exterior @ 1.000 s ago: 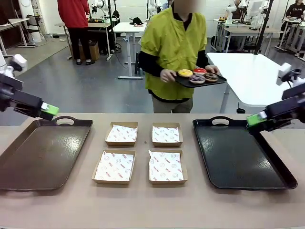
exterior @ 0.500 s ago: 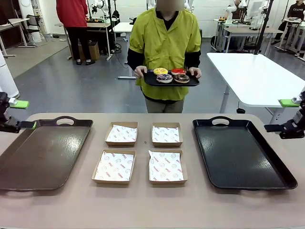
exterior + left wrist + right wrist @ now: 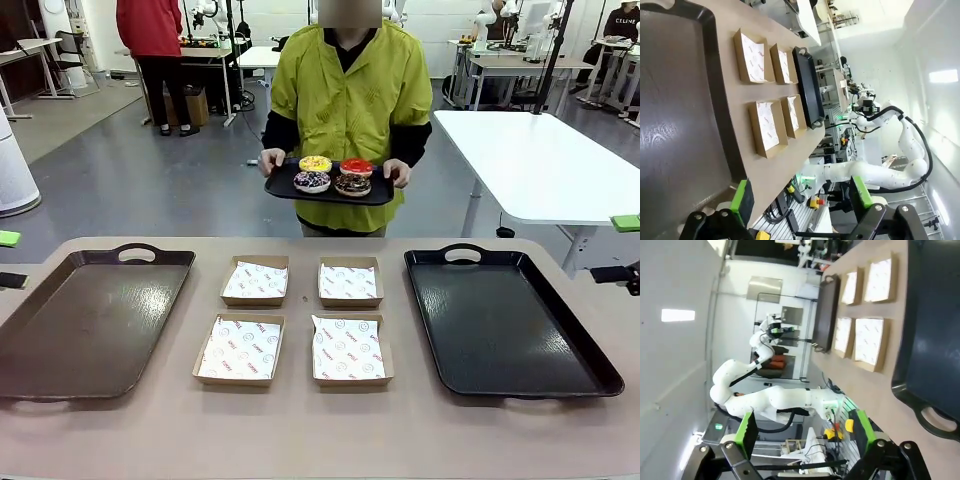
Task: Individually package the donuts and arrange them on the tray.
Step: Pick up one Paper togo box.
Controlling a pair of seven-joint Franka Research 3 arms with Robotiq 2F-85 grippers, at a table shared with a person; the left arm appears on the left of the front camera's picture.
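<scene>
While a person (image 3: 345, 90) in a yellow-green top stands behind the far edge of the tabletop (image 3: 300, 430), the front view catches the four donuts (image 3: 312, 181) riding on a small black tray (image 3: 285, 187) carried at waist height. They are directly beyond the four cardboard boxes (image 3: 240, 348) and well apart from them. The yellow-iced and red-iced donuts sit at the back of that small tray, the two sprinkled chocolate ones at the front. The boxes, each lined with printed white paper, lie two by two. A brown tray (image 3: 90, 320) lies to the left of the boxes and a black tray (image 3: 510, 320) to their right. The left gripper (image 3: 8, 258) shows at the picture's left edge, far left of the boxes, its pads wide apart. The right gripper (image 3: 622, 248) sits at the opposite edge, far right of the boxes, equally wide.

Seen from the left wrist, the left gripper (image 3: 801, 197) is spread wide and holds nothing. The brown tray (image 3: 675, 100) lies on the near side of the boxes (image 3: 755, 55) and the black tray (image 3: 807, 80) beyond them.

From the right wrist, the right gripper (image 3: 805, 430) also stands wide and bare. The black tray (image 3: 935, 300) lies on the near side of the boxes (image 3: 870, 340) and the brown tray (image 3: 826, 305) on their far side.
</scene>
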